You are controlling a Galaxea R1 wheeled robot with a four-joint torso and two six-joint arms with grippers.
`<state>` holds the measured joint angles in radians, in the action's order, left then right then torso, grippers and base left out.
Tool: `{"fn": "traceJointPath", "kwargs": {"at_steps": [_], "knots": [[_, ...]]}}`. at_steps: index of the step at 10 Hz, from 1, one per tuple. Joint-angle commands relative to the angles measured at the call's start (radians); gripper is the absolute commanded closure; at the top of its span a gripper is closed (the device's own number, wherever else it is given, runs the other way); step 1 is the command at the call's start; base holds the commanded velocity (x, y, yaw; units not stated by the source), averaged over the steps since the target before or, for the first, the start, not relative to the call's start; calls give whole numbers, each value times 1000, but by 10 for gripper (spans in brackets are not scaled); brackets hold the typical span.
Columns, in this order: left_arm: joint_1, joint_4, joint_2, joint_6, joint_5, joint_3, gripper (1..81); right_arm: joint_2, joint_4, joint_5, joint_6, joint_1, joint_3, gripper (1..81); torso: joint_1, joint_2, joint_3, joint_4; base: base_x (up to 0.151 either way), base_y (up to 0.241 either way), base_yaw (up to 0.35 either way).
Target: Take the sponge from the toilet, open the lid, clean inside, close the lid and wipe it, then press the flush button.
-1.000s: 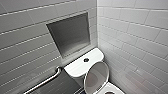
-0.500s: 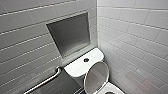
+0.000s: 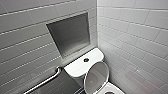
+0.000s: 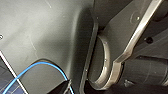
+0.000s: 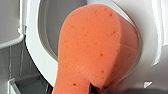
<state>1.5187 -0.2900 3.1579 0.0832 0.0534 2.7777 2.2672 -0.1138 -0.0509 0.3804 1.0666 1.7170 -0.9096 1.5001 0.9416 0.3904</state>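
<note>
Head view, looking down into a corner where 2 walls [image 3: 130, 30] of pale grey oblong tiles meet. A square recessed niche [image 3: 70, 36] with a dark grey back is set in the left-hand wall. Below it stands the toilet [image 3: 77, 67], glossy white, its flat tank top against the tiles. The lid [image 3: 96, 77] is raised, its oval inner face turned toward the camera and leaning back near the tank's front edge. A slice of the white seat [image 3: 113, 89] shows at the bottom edge. A metal grab bar [image 3: 46, 81] runs slantwise along the wall left of the tank. The flush button [image 3: 86, 60], small, dark and round, sits in the middle of the tank top. In the right wrist view the sponge [image 5: 97, 47], an orange-red porous block, looms large and close over the toilet's white seat and open bowl; whether it touches the toilet cannot be told. The right gripper [image 5: 96, 89] pinches the sponge's narrowed end, with a dark fingertip showing just under it. The left wrist view shows a dark grey panel [image 4: 45, 32] of the robot's body and a thin blue cable [image 4: 37, 66] looping across it; whether the left gripper is spread or closed cannot be told.
</note>
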Motion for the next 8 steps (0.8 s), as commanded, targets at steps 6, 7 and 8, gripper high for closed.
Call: {"fn": "traceJointPath", "kwargs": {"at_steps": [6, 7, 8], "knots": [[-87, 11, -16, 9, 75, 2, 10, 108, 145, 54, -5, 129, 139, 811, 0, 0, 0, 0, 0, 0, 0], [-97, 12, -15, 10, 77, 0, 10, 90, 145, 49, -5, 126, 113, 811, 0, 0, 0, 0, 0, 0, 0], [-97, 12, -15, 10, 77, -4, 10, 68, 145, 42, -5, 116, 75, 811, 0, 0, 0, 0, 0, 0, 0]]}}
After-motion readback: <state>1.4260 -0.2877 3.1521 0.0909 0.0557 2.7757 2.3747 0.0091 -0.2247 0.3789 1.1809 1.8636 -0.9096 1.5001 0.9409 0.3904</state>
